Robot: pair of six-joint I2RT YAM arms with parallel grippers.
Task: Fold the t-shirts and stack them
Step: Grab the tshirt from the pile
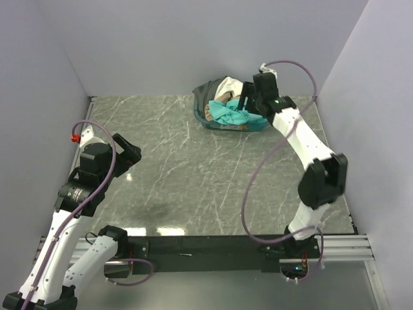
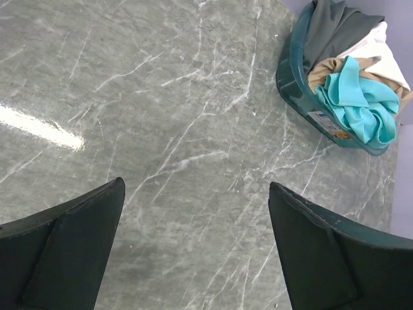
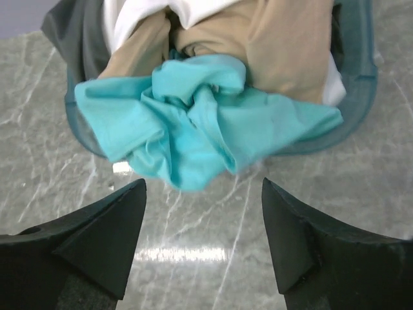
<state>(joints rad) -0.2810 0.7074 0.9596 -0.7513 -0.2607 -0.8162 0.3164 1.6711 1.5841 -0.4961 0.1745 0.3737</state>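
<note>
The left gripper (image 2: 193,194) hangs wide open and empty over the marble table (image 2: 161,97), well apart from the t-shirts (image 2: 352,84); all four sit heaped in the basket (image 3: 353,119) at the far right, the teal shirt (image 3: 200,123) spilling over its rim, above the tan shirt (image 3: 284,45), white shirt (image 3: 132,19) and dark grey shirt (image 3: 71,32); the right gripper (image 3: 203,187) hovers just before the teal one, jaws parted, holding nothing; a deep bite could snag the tan layer too, or drag the basket along
</note>
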